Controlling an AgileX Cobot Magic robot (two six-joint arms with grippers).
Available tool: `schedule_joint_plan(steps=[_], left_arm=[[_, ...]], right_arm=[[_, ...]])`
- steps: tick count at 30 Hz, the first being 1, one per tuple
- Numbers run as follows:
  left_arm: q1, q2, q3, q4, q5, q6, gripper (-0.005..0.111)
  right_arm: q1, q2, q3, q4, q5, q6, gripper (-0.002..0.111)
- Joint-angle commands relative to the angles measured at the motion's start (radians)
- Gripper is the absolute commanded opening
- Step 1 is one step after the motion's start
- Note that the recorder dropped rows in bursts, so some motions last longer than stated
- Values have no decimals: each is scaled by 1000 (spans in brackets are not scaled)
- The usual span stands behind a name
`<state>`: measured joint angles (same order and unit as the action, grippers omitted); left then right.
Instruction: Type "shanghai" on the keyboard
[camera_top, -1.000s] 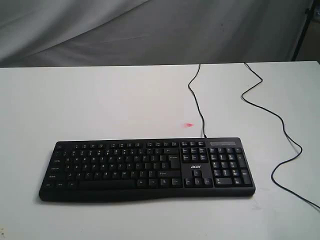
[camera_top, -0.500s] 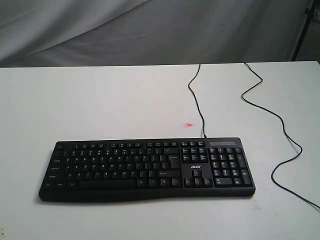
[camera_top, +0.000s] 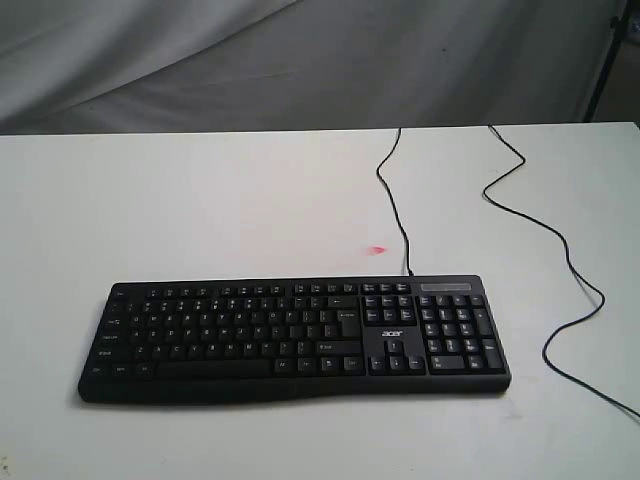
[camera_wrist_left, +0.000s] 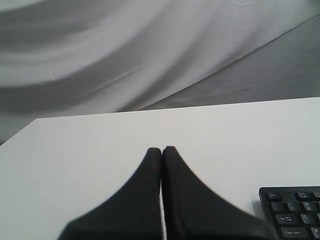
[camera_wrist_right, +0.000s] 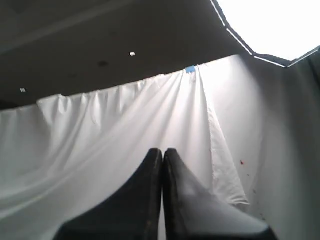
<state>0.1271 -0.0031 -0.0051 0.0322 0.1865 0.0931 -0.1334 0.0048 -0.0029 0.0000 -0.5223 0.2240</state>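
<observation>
Left wrist view: left end effector (camera_wrist_left: 161, 149) pressed together, empty, over bare surface (camera_wrist_left: 75, 145) near the keyboard (camera_wrist_left: 295, 212) corner. Right end effector (camera_wrist_right: 162, 150) is likewise pressed together and empty, aimed at a curtain (camera_wrist_right: 125, 125); its position is unclear. Typing looks unstarted. Next move probably needs one tip lowered onto S.

A white surface (camera_wrist_left: 100, 145) spreads ahead of the left end effector (camera_wrist_left: 161, 150), with pale draped cloth (camera_wrist_left: 125, 50) hanging beyond it. Ahead of the right end effector (camera_wrist_right: 162, 151) hangs a white curtain (camera_wrist_right: 125, 125) bearing a small blue tab (camera_wrist_right: 190, 69), under a dark ceiling (camera_wrist_right: 100, 30) and a bright panel (camera_wrist_right: 270, 25).
</observation>
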Motion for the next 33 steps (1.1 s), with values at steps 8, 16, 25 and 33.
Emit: schedule_joint_plan(steps=[8, 16, 25, 33], left_arm=[[-4, 3, 5, -1, -3, -3, 1], [-4, 3, 5, -1, -3, -3, 1], [-4, 3, 5, -1, -3, -3, 1], [-4, 3, 5, -1, -3, -3, 1]], right_arm=[[-6, 152, -470, -275, 249, 366, 0], [-5, 527, -927, -576, 561, 422, 0], [-5, 877, -1167, -578, 782, 202, 0], [-5, 1228, -1361, -467, 1183, -130, 0]])
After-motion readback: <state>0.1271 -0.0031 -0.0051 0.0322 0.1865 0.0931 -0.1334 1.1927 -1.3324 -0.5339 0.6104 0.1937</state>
